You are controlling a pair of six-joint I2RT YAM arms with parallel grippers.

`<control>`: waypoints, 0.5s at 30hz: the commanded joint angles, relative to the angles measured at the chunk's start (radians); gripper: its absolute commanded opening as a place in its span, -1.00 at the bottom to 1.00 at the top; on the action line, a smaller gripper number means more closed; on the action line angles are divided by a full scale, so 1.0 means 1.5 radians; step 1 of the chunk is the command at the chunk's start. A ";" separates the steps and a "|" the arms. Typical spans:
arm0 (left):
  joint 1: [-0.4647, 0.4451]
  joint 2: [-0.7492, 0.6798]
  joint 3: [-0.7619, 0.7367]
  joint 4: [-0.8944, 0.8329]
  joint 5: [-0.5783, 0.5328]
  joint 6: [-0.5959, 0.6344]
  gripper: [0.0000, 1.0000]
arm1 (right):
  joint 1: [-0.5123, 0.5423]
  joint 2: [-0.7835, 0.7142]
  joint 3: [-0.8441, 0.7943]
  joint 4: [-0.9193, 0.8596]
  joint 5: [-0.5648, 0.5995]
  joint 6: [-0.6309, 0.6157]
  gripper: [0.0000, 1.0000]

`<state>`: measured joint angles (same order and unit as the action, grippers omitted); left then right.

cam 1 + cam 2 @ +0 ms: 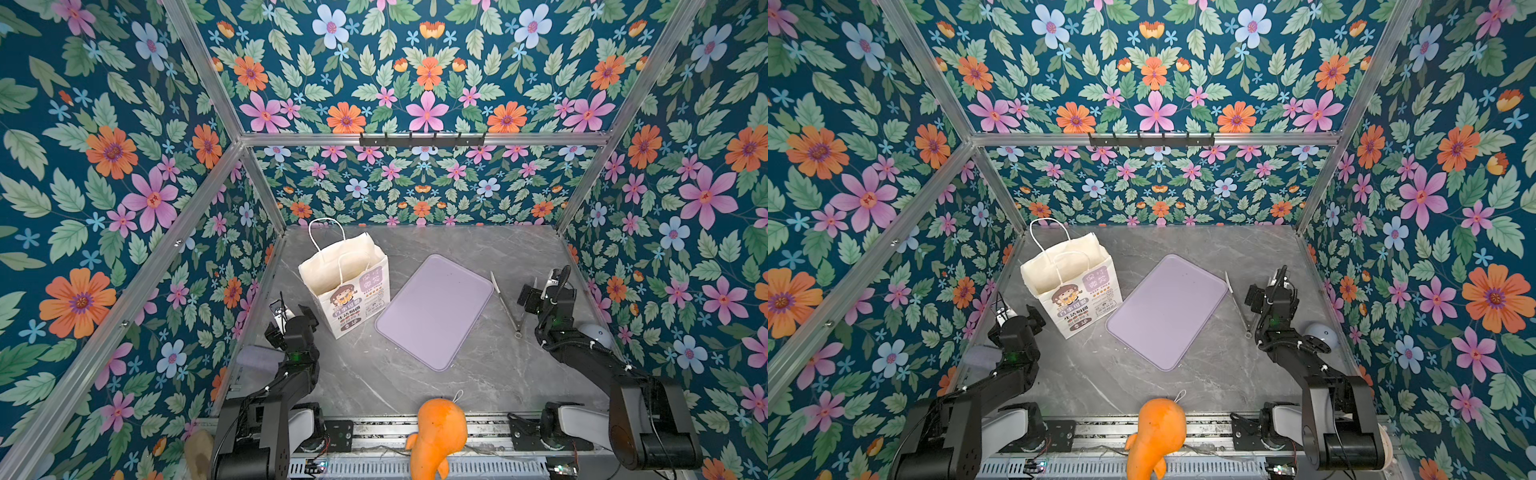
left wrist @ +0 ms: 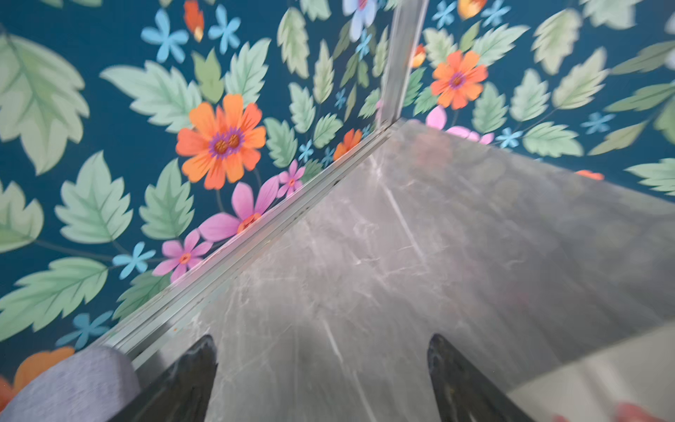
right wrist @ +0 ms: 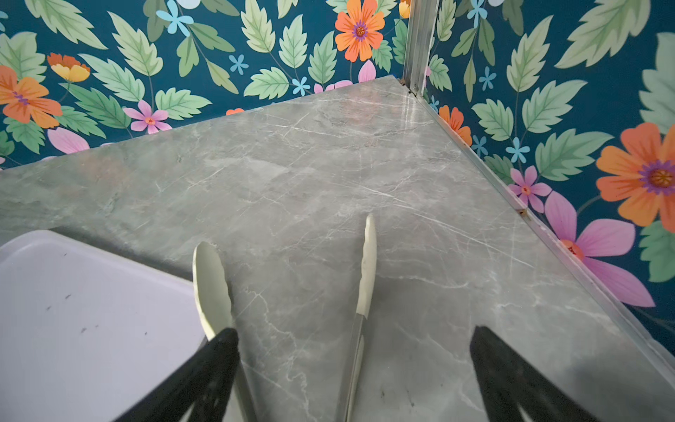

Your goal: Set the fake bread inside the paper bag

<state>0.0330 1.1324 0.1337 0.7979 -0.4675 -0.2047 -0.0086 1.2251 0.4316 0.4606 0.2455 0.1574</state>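
Hovering over the grey marbled desk [image 1: 415, 386], the left hand [image 2: 321, 338] is spread wide and empty. The right hand [image 3: 354, 329] is likewise spread above white-tipped metal tongs [image 3: 367, 270] lying on the desk; whether a finger touches them is unclear. The white paper bag [image 1: 357, 291], printed with a cartoon girl, stands upright and open, centre-left in both top views, beside a lilac rectangular tray [image 1: 436, 311]. Its front wall hides its bottom; the left wrist view is blurred.

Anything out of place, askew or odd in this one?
No bread is visible anywhere: the lilac tray is bare and lies at a slant. An orange plush toy lies on the front rail, off the tabletop. The paper bag stands upright, mouth open.
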 commanded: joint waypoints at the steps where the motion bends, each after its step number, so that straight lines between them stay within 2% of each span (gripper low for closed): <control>1: -0.008 0.001 -0.015 0.088 0.014 0.032 0.81 | -0.001 -0.004 -0.006 0.045 0.008 -0.012 0.98; 13: -0.020 0.124 -0.019 0.300 0.085 0.085 0.88 | -0.001 0.045 -0.098 0.227 -0.037 -0.035 0.98; 15: -0.021 0.138 -0.007 0.289 0.097 0.091 0.89 | -0.001 0.077 -0.115 0.290 -0.044 -0.035 0.98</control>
<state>0.0044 1.3224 0.1085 1.1454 -0.3618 -0.1020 -0.0101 1.3045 0.2794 0.7300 0.2066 0.1207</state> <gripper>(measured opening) 0.945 0.992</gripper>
